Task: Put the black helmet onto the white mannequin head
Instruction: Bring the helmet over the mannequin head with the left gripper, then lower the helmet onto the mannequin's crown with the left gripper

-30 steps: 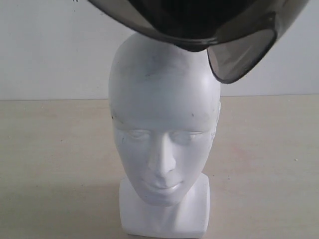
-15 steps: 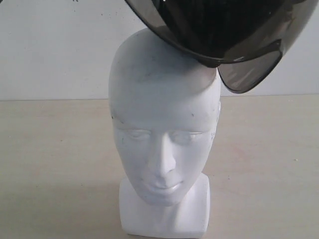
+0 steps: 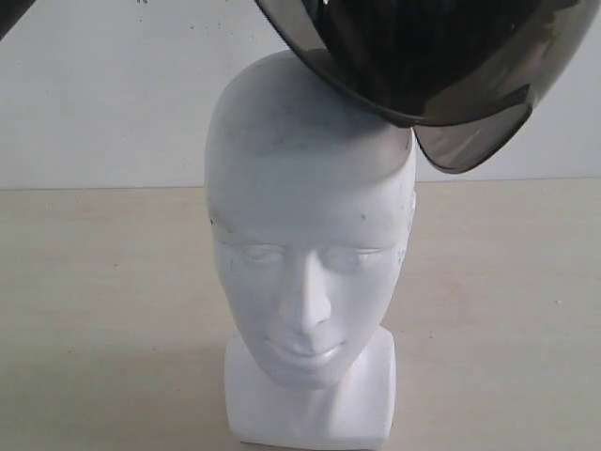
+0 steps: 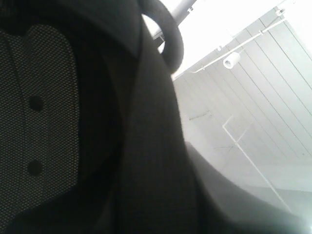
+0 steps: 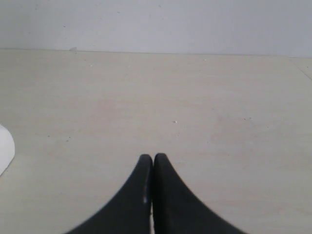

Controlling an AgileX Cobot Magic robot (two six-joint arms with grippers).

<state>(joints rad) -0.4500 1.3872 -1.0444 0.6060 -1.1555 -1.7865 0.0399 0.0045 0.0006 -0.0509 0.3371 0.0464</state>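
The white mannequin head (image 3: 305, 235) stands upright on its blocky neck base, facing the exterior camera. The black helmet (image 3: 423, 47) hangs tilted over the crown's right side, its rim at the scalp; whether it touches is unclear. Its smoky visor (image 3: 470, 146) dips beside the head. Dark mesh lining of the helmet (image 4: 44, 107) fills the left side of the left wrist view, and the left gripper's fingers are lost in that darkness, holding the helmet aloft. My right gripper (image 5: 153, 158) is shut on nothing, low over the table. A white sliver of the head's base (image 5: 4, 148) shows there.
The pale wooden table (image 3: 94, 282) stretches around the head, with a white wall (image 3: 94, 94) behind it. A dark edge (image 3: 9, 11) cuts the top left corner of the exterior view. The left wrist view looks up at a panelled ceiling (image 4: 253, 97).
The helmet has shifted right and tilted more steeply, uncovering more of the crown. A dark edge has entered the top left corner. The head has not moved.
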